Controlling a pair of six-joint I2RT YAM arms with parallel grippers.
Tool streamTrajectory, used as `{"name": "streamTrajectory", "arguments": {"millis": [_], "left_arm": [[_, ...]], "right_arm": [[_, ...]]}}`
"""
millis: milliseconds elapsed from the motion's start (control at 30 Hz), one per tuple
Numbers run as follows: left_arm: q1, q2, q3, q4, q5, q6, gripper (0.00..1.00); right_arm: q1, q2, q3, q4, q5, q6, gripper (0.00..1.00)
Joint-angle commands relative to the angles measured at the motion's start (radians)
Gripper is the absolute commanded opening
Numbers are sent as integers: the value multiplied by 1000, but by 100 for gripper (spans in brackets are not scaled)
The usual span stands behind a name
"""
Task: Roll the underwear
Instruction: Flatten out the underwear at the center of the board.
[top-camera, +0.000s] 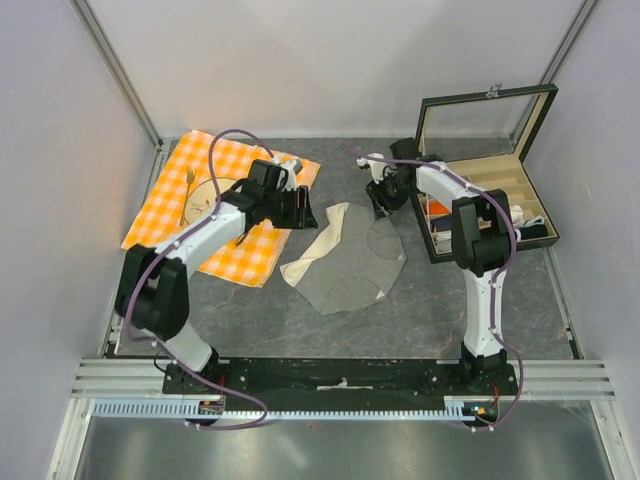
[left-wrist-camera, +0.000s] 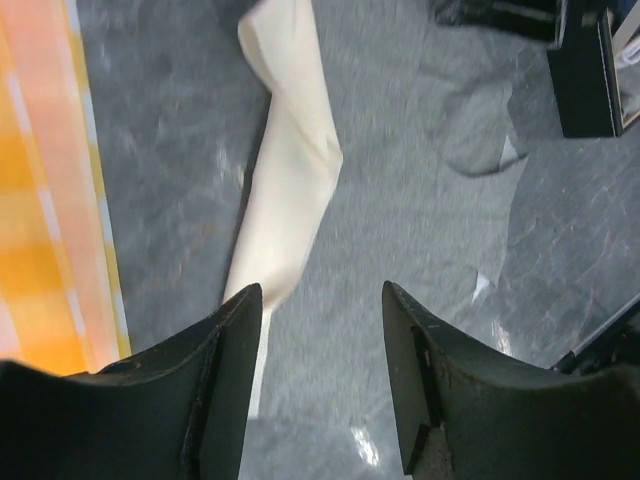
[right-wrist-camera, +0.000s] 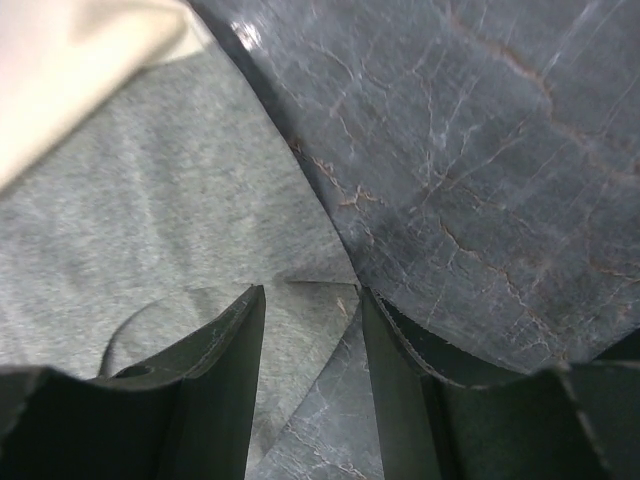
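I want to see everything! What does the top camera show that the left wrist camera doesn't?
Only the top camera shows the whole left arm and right arm, the plate on the orange checked cloth, and the full outline of the underwear. Only the left wrist camera shows the left jaws up close, open with nothing between them, and the twist in the cream strip. Both show the grey underwear, its cream strip, the checked cloth and the dark table.

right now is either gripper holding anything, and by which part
Nothing is held. The left gripper and the right gripper both stand open over the edges of the underwear, with nothing pinched between their fingers.
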Motion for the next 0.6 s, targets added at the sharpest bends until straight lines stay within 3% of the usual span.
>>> {"name": "streamTrajectory", "arguments": {"millis": [0,333,567], "left_arm": [[17,196,157,55,117,129,58],[39,549,555,-2,210,212,58],[45,703,721,-92,237,221,57]], "right_arm": [[0,6,4,-4,25,-17,51],[-23,20,-12,11,-49,13,52],[-54,26,-15,13,-98,26,52]]}}
